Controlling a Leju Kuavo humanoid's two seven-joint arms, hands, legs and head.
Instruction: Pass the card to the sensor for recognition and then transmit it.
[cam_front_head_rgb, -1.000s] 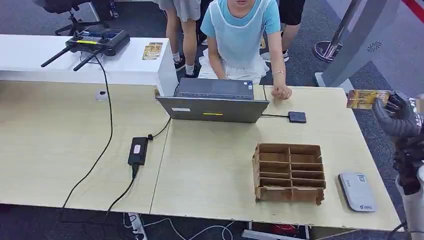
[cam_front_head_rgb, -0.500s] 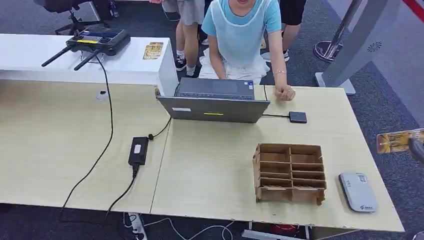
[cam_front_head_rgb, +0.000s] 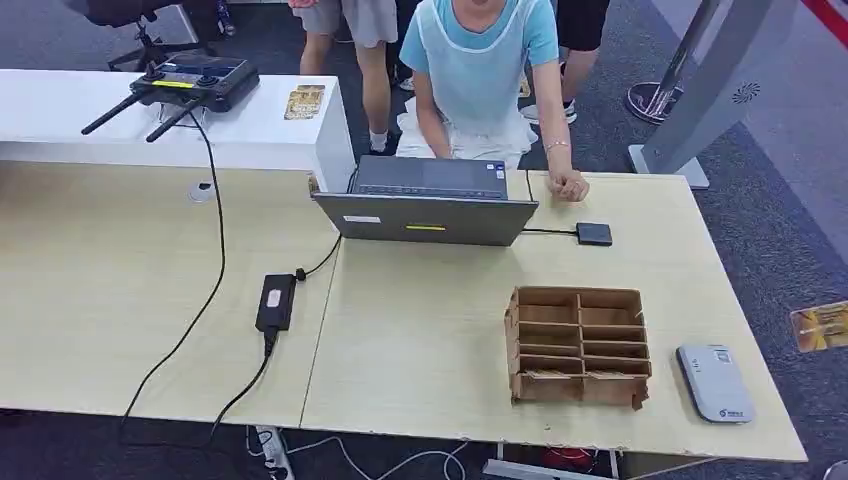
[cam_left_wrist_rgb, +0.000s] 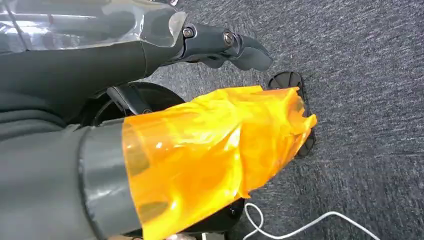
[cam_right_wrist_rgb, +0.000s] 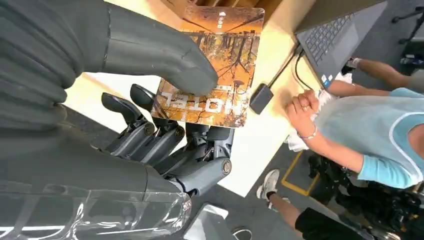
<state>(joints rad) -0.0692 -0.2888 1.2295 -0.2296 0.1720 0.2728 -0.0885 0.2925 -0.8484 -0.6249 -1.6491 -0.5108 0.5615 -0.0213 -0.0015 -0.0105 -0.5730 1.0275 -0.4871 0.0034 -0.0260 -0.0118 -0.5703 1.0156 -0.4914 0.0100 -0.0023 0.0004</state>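
The card (cam_right_wrist_rgb: 225, 75), orange-brown with a tree picture and the word HOTEL, lies in my right hand (cam_right_wrist_rgb: 155, 100): the thumb (cam_right_wrist_rgb: 155, 55) presses on its face and the darker fingers (cam_right_wrist_rgb: 165, 140) sit beneath it. In the head view the card (cam_front_head_rgb: 822, 327) shows at the right edge, off the table's right side and level with the cardboard box. A grey-white flat reader (cam_front_head_rgb: 714, 383) lies near the table's front right corner. A small black pad (cam_front_head_rgb: 594, 234) is wired to the laptop (cam_front_head_rgb: 428, 205). My left hand (cam_left_wrist_rgb: 220, 47) hangs over the carpet and holds nothing.
A cardboard organiser (cam_front_head_rgb: 578, 345) with several slots stands left of the reader. A person in a blue top (cam_front_head_rgb: 482, 60) sits behind the laptop with a hand (cam_front_head_rgb: 566, 185) on the table. A power brick (cam_front_head_rgb: 275, 300) and cables lie mid-table. A remote controller (cam_front_head_rgb: 195, 80) rests on the white counter.
My right hand has carried the card nearer and outward, from beside the table's far right corner to the picture's right edge near the front. The person and table objects stayed put.
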